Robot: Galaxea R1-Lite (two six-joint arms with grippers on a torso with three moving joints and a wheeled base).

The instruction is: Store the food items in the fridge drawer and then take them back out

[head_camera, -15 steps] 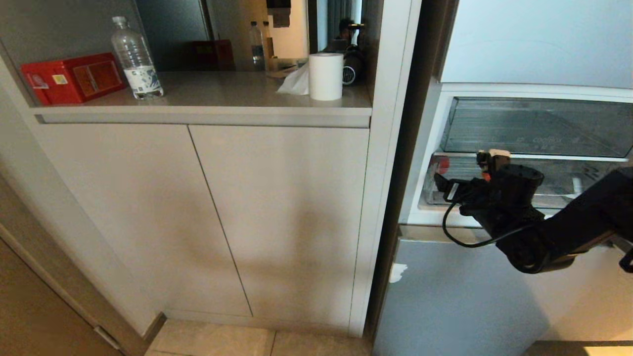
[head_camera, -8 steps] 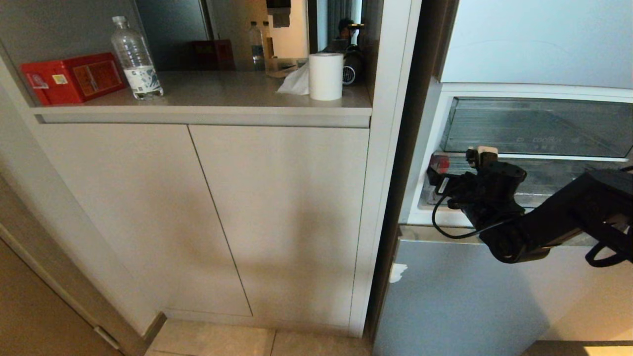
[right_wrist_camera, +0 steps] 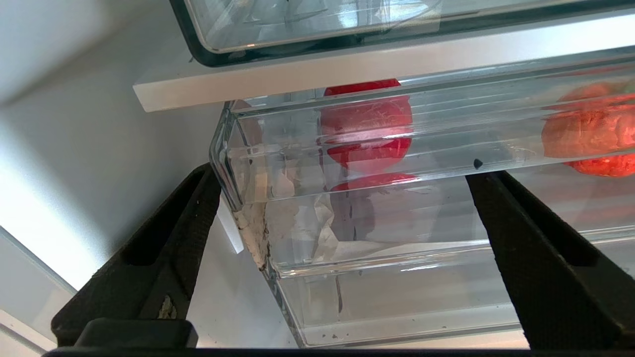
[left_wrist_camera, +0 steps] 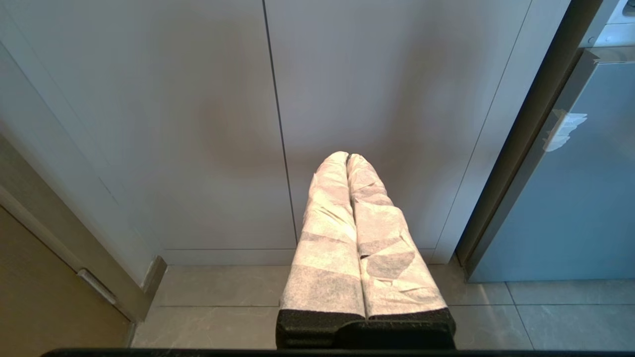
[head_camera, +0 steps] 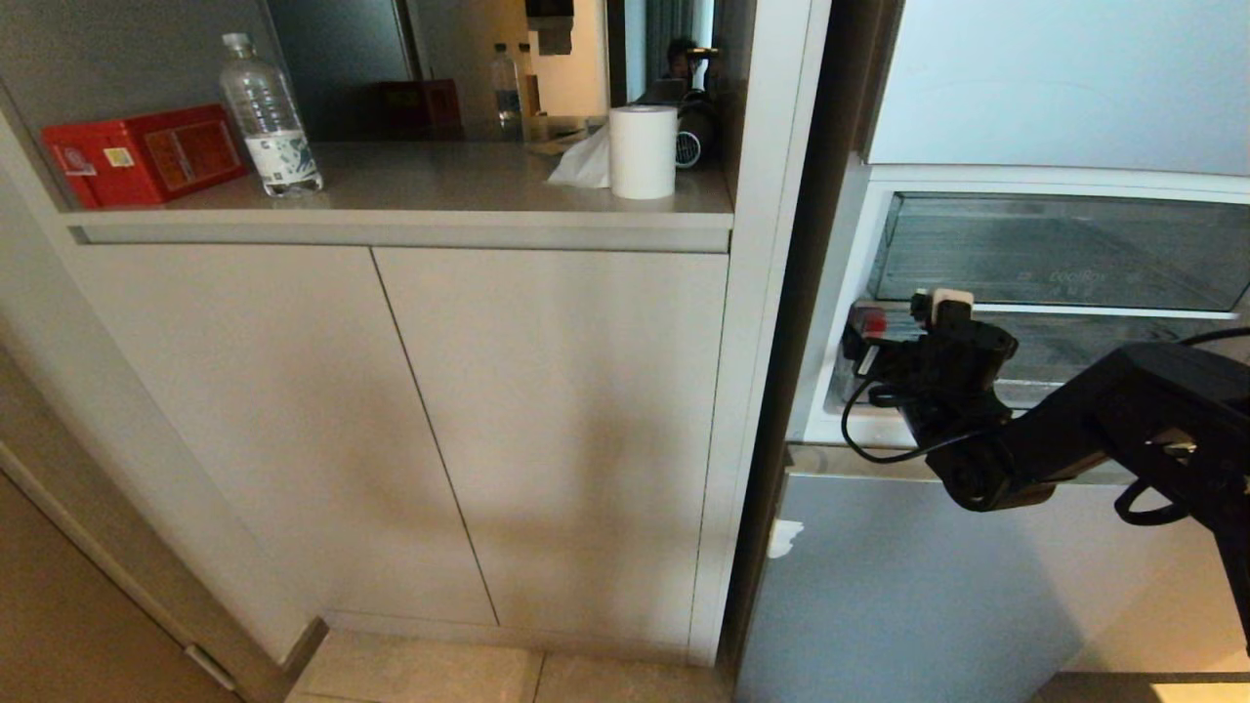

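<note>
The right tool [right_wrist_camera: 342, 218], its black fingers [right_wrist_camera: 168, 248] spread wide apart and holding nothing, is at the left front corner of the shallow clear plastic fridge drawer [right_wrist_camera: 397, 277], one finger outside the corner. Inside the drawer, near its left end, lies a round red fruit [right_wrist_camera: 366, 124]; an orange-red fruit [right_wrist_camera: 590, 131] lies farther along, apparently toward the middle. The left tool [left_wrist_camera: 347, 163], fingers wrapped in white and pressed together, hangs before the grey cabinet doors [left_wrist_camera: 198, 124].
</note>
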